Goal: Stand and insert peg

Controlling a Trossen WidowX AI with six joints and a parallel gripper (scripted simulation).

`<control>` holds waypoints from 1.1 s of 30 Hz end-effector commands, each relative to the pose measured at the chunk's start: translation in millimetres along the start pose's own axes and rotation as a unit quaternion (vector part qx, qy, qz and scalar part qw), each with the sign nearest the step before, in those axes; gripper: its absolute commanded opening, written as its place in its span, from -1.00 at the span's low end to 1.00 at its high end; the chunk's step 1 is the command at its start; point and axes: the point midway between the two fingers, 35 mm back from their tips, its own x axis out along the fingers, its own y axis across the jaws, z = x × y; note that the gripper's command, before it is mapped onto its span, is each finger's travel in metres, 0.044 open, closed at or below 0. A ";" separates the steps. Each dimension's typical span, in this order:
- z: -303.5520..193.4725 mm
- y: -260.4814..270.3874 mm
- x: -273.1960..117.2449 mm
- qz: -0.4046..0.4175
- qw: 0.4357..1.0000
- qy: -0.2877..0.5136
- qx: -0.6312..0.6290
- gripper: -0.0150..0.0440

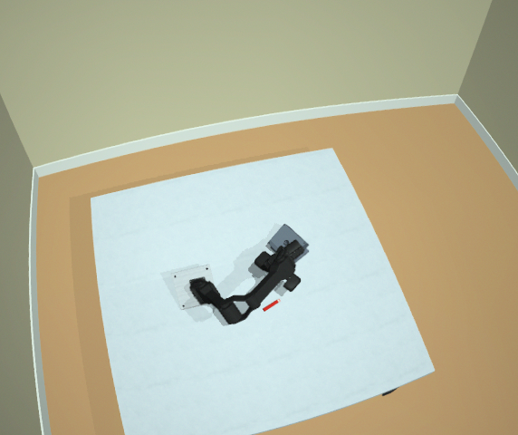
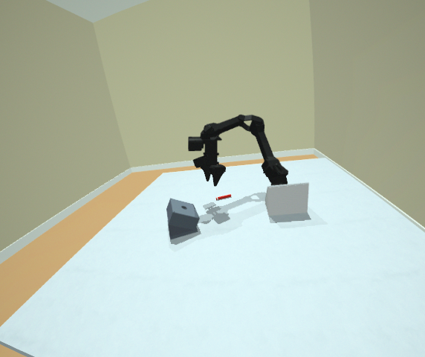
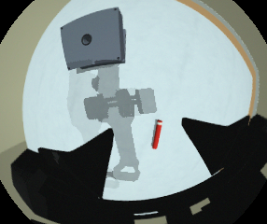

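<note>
Our gripper hangs wide and empty, probably to straddle the peg, lying right of centre in the wrist view. The block, upper left there, tilts its hole, presumably to demand an angled push.

black arm bent, open tool pointing down
</note>
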 end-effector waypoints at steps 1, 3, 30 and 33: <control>-14.3 -16.9 10.7 -0.012 0.998 0.035 0.048 1.00; -22.9 -24.9 16.6 -0.019 0.996 0.054 0.072 1.00; -40.9 -39.6 55.7 -0.031 0.990 0.085 0.112 1.00; -41.7 -39.8 60.5 -0.031 0.990 0.085 0.112 1.00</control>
